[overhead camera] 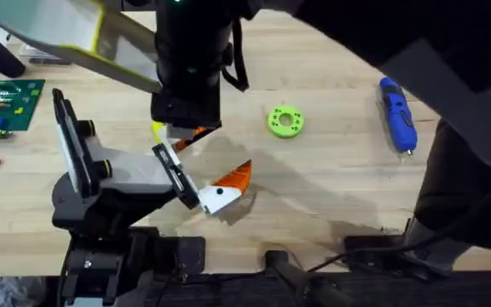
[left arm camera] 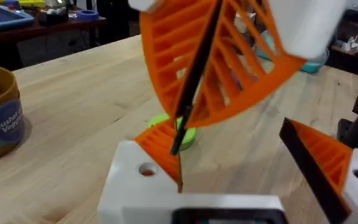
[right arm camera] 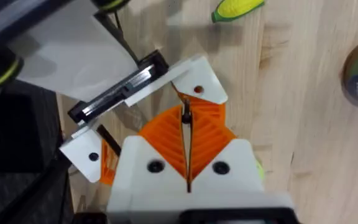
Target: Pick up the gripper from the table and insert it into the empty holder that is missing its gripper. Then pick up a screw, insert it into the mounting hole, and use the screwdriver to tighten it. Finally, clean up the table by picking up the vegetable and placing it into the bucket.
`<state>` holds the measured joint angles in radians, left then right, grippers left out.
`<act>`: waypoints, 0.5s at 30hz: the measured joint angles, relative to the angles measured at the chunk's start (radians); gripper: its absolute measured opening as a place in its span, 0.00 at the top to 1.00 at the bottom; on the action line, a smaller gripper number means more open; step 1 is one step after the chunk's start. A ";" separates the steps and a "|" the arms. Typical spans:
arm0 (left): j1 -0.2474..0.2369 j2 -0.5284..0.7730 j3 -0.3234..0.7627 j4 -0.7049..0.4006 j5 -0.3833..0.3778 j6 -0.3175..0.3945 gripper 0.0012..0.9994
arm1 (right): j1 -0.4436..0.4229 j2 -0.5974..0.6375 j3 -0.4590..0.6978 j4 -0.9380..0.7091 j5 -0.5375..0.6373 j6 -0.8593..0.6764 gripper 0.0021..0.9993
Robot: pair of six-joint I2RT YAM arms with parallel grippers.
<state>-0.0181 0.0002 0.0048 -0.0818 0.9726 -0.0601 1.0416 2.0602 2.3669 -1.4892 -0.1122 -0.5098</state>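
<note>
We see the right tool (right arm camera: 185,117) closed, its two orange ribbed pads pressed flat together with just a thin dark seam between them. We cannot tell whether anything is caught in that seam. Its tips hang just above the left tool (left arm camera: 225,134), which is spread wide: one white finger (left arm camera: 143,177) with a round hole stands to one side and the other, with a black-edged orange pad, stands well off to the other side. Nothing is gripped between them, and the right tool's closed pads hang over the gap.

Just beyond the right tool's tips sits a white finger block with a dark metal rail (right arm camera: 120,87) along its edge, tilted across the view and carried on the left arm.

The vegetable (right arm camera: 238,7) lies on the worktop (overhead camera: 331,183) past that rail, farther out from the right tool's tips, with its greenish end pointing toward the rail. It is outside the bucket (left arm camera: 5,121), and the two are well apart.

The bucket stands upright on the worktop, off to the side of the left tool and farther out than its fingers, with its blue label facing that tool. Red and green pieces show inside.

A green ring (overhead camera: 285,120) lies flat on the worktop just beyond the left tool's fingers. The blue screwdriver (overhead camera: 397,113) lies on the worktop farther off still, well apart from both tools.
</note>
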 joint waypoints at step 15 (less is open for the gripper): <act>0.000 0.000 0.000 0.000 0.000 0.000 0.01 | 0.000 0.000 0.000 0.013 0.003 -0.019 1.00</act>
<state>-0.0181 0.0001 0.0048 -0.0818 0.9725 -0.0605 1.0412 2.0602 2.3669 -1.4762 -0.1093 -0.5284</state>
